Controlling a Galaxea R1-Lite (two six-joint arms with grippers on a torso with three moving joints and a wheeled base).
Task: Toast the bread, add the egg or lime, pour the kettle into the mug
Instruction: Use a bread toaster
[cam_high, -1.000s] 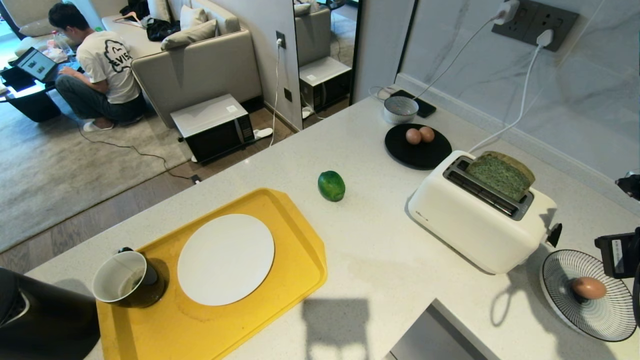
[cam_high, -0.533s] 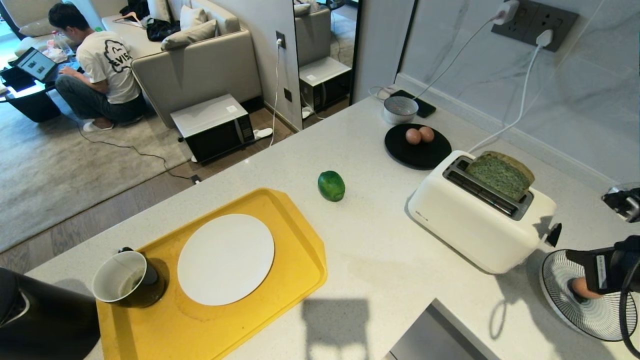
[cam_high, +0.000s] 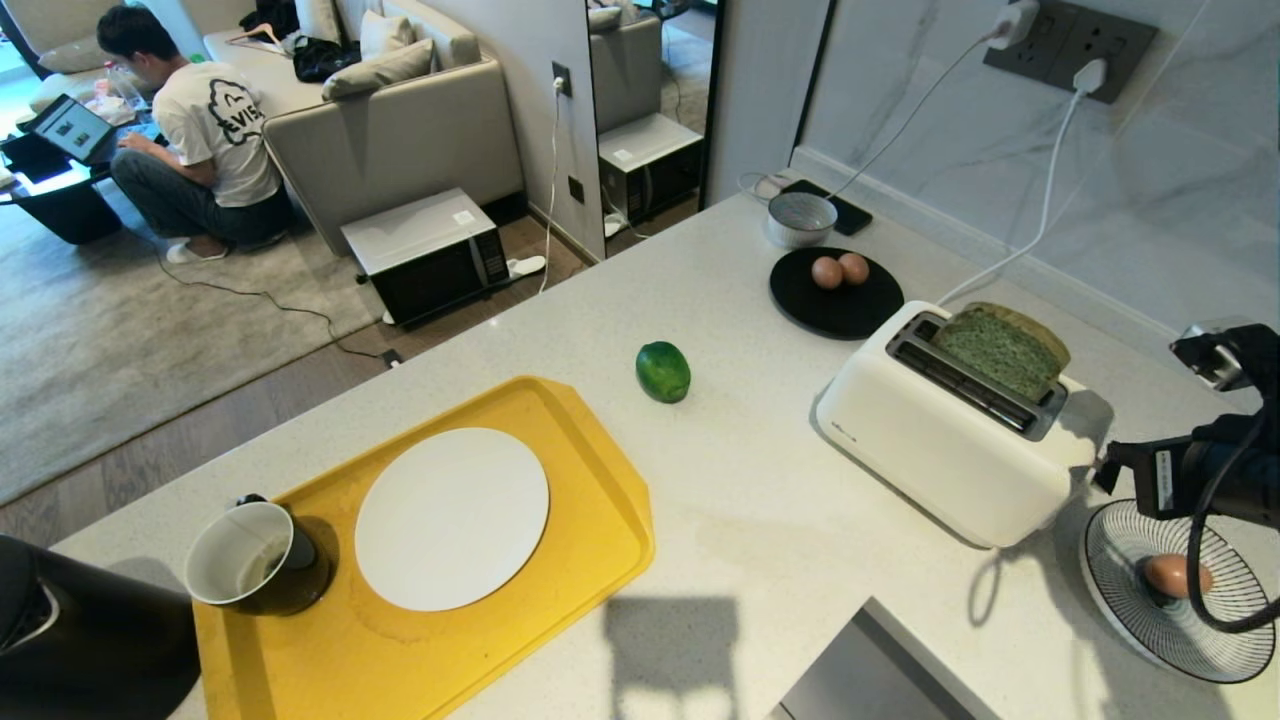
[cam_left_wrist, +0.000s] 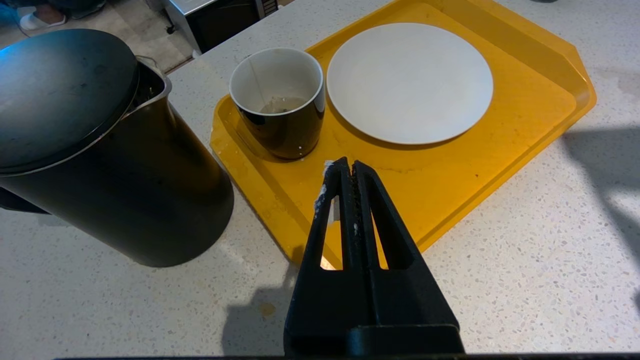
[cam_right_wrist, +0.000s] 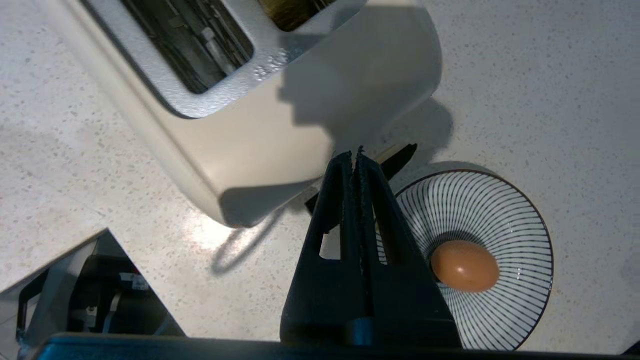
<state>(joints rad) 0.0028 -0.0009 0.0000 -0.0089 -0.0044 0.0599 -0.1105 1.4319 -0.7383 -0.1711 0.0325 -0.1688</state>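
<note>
3 eggs (cam_high: 827, 272), 3 plates (cam_high: 835, 305), 1 lime (cam_high: 663, 372), 1 mug (cam_high: 255, 558), 1 toaster (cam_high: 950, 440)

Scene is bright and evenly lit. A hard rectangular shadow lies on the table (cam_high: 760, 470) at 6 o'clock. The toaster (cam_right_wrist: 240, 125) carries a dark arm shadow. Focus is sharp; head view lines bow at the edges.

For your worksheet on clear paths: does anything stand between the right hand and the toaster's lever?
Nothing visible does. The right hand, shut, hovers beside the toaster end, with its tips right over the black lever; the striped plate with the egg lies off to the side.
</note>
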